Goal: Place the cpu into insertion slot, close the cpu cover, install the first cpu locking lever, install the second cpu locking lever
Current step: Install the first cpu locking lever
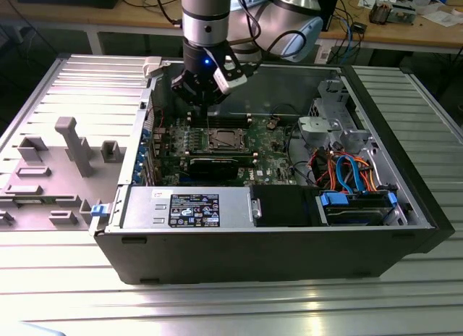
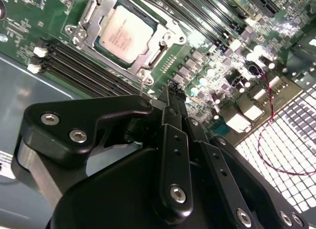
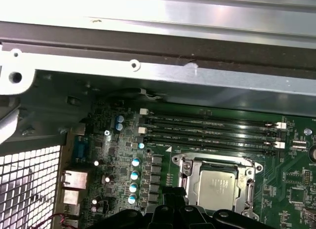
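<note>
The cpu [image 2: 126,34] lies flat in the insertion slot [image 2: 84,31] on the green board, its silver-grey top facing up. The cpu cover [image 2: 148,12] lies down around it as a silver frame. Both also show in the first wrist view: cpu [image 3: 217,189], cpu cover [image 3: 217,165]. From outside, the socket [image 1: 224,139] sits mid-board. My gripper [image 2: 169,98] hangs above the board beside the socket, fingers together and holding nothing; it is also in the exterior view [image 1: 207,103] and at the first wrist view's edge [image 3: 173,199]. A thin metal lever rod stands up from the socket's side by my gripper.
Long black memory slots [image 3: 212,130] lie beside the socket, under the gripper in the exterior view. A black expansion card [image 1: 217,164] sits in front of the socket. The case's metal wall [image 3: 158,71], a power supply [image 1: 192,209] and drive cables [image 1: 347,173] surround the board.
</note>
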Robot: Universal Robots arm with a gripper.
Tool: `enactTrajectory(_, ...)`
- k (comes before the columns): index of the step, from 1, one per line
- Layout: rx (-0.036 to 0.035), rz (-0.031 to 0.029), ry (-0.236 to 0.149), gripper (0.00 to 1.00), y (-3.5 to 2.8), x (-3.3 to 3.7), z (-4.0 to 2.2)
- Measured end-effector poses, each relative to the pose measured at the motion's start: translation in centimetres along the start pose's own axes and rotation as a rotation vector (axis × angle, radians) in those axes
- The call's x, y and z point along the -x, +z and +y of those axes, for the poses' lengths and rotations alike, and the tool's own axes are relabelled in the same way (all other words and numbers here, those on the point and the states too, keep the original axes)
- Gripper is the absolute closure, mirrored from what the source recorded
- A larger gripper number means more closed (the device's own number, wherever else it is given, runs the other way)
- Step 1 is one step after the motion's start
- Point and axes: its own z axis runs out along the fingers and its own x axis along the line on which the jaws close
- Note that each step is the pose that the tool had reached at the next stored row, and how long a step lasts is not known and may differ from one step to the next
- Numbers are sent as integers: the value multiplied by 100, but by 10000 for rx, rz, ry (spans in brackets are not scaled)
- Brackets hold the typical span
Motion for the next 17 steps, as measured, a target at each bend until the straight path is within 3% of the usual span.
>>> enactTrajectory(3,2,-3,94,89,1,-54,11)
enactTrajectory(13,-1,-55,233,89,1,-57,16)
enactTrajectory(14,-7,-117,234,89,0,-57,19)
enactTrajectory(15,-16,-217,234,89,1,-55,28)
enactTrajectory(17,-24,-315,237,89,2,-54,41)
